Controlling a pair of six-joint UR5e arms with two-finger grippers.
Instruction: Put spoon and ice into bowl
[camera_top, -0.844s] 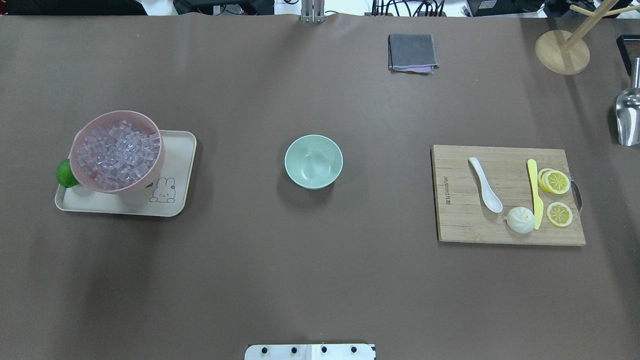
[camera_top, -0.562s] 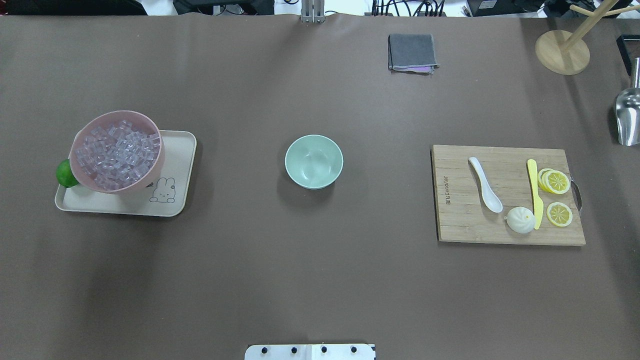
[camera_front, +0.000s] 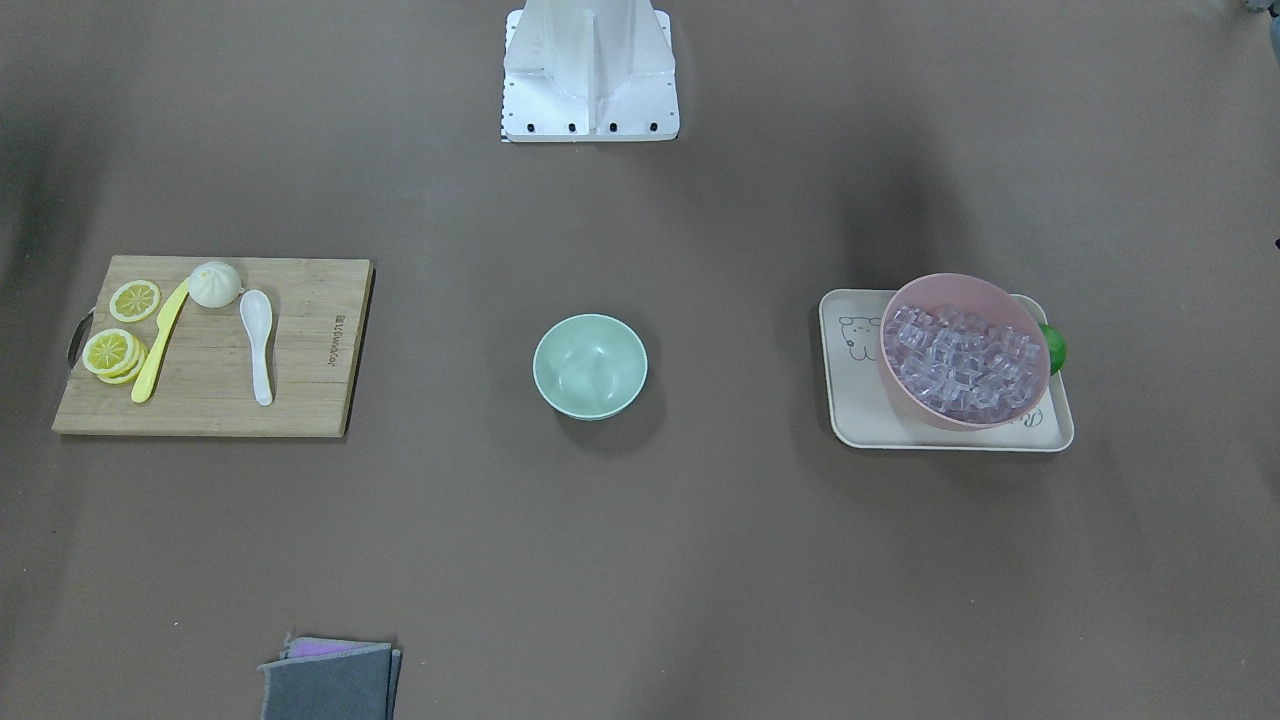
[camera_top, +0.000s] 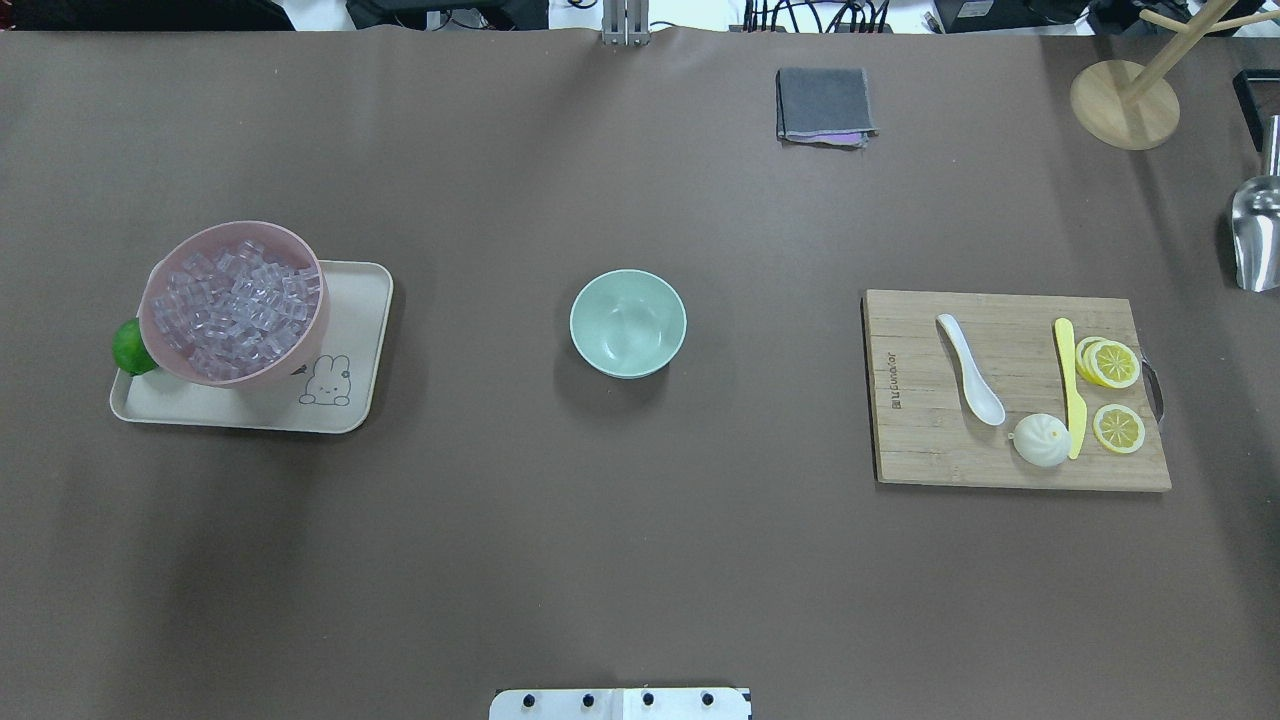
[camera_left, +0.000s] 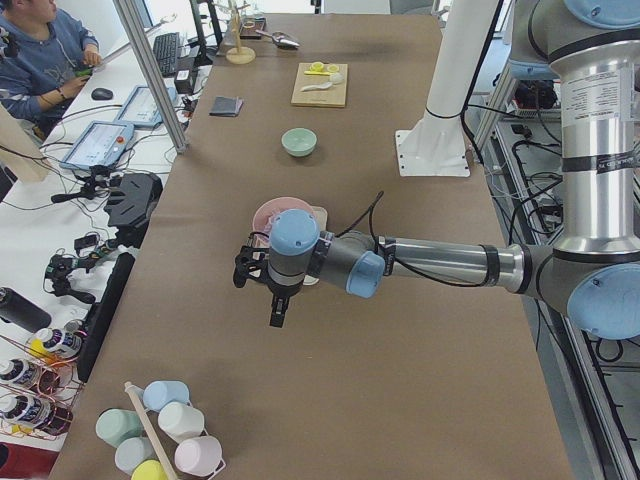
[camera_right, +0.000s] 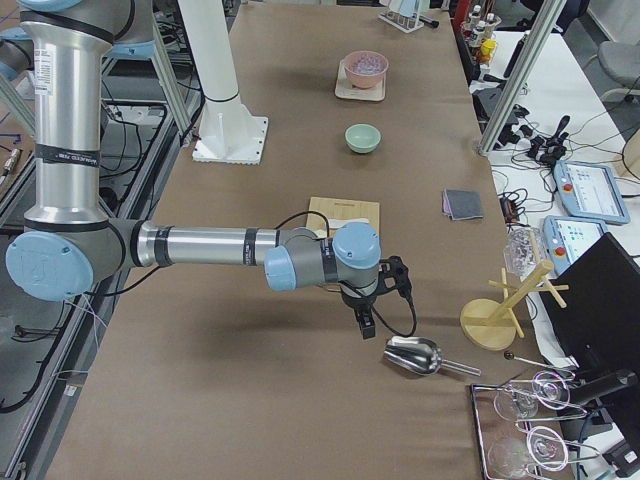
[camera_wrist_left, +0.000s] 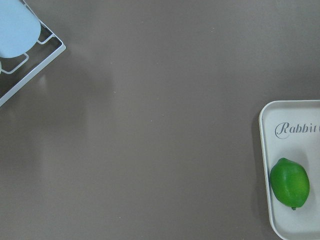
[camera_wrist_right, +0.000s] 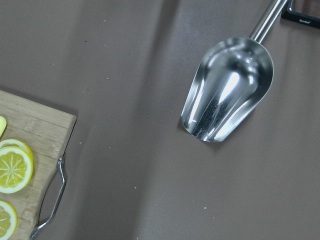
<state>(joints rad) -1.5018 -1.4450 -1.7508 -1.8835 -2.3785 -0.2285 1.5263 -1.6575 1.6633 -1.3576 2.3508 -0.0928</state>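
Note:
The white spoon (camera_top: 970, 368) lies on the wooden cutting board (camera_top: 920, 440) at the right, scoop towards me. The mint-green bowl (camera_top: 628, 322) stands empty at the table's middle. The ice (camera_top: 235, 300) is a heap of clear cubes filling the pink bowl (camera_top: 312, 340) on the left. Neither gripper shows in the overhead or front view. My left gripper (camera_left: 278, 310) hangs over the table beyond the pink bowl. My right gripper (camera_right: 365, 322) hangs near the metal scoop (camera_right: 412, 355). I cannot tell whether either is open or shut.
The pink bowl sits on a cream tray (camera_top: 350, 400) with a lime (camera_top: 128, 347). The board also holds a yellow knife (camera_top: 1070, 385), lemon slices (camera_top: 1110, 362) and a bun (camera_top: 1042, 440). A grey cloth (camera_top: 824, 104) and a wooden stand (camera_top: 1124, 104) are at the back.

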